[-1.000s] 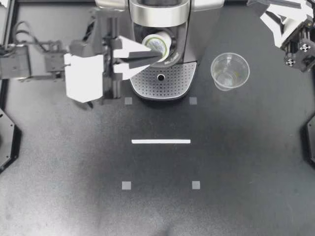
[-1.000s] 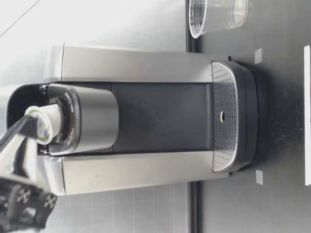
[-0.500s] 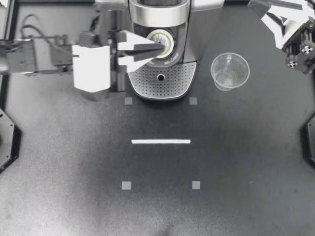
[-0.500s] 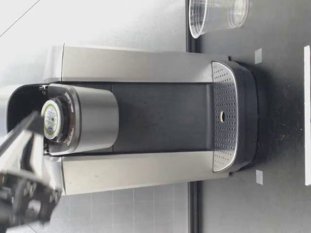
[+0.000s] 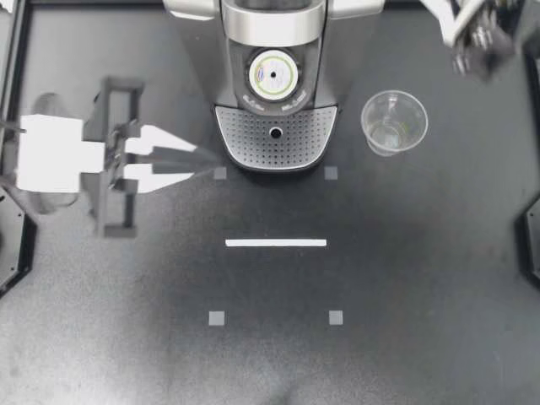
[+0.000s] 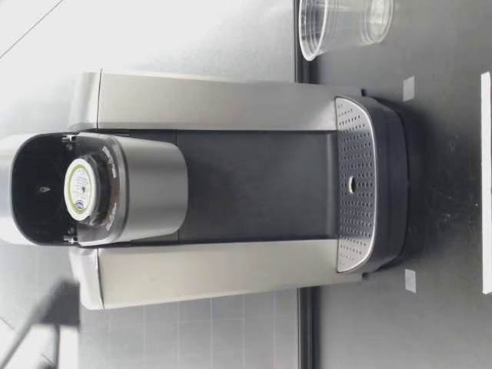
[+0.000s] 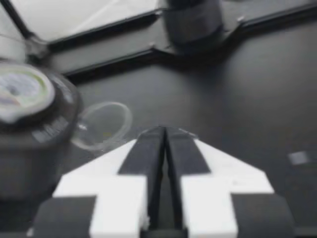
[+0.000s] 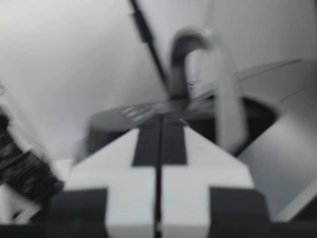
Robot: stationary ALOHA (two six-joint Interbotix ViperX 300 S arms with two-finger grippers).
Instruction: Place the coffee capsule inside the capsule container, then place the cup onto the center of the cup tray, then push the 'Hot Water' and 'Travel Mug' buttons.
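The coffee capsule [image 5: 272,74] sits in the capsule container [image 5: 297,84] at the head of the coffee machine [image 5: 354,51], foil lid up. In the low view its lid [image 6: 79,188] faces the open dark lid cavity above it, with nothing touching it. The left wrist view catches the capsule [image 7: 22,91] only at the edge, soft and partly cut off.

The perforated cup tray [image 5: 276,135] is bare. The clear plastic cup [image 5: 394,122] stands upright on the table [image 5: 422,295] beside the machine, apart from the tray. In the low view the cup [image 6: 342,23] is cut off by the picture's edge, and in the left wrist view it is only a faint ring [image 7: 101,124] beyond the machine.

My left gripper [image 5: 205,159] hangs over the table beside the machine's front corner, holding nothing. Its tips are just beside a small grey square marker [image 5: 220,173], and in its own view the fingers [image 7: 143,153] are pressed almost together.

My right gripper [image 5: 469,46] is a blur in the far corner and partly cut off. In its own view the fingers [image 8: 148,144] are closed on nothing, with a curved silver handle [image 8: 203,74] ahead. A pale smear [image 6: 38,330] in the low view is too blurred to name.
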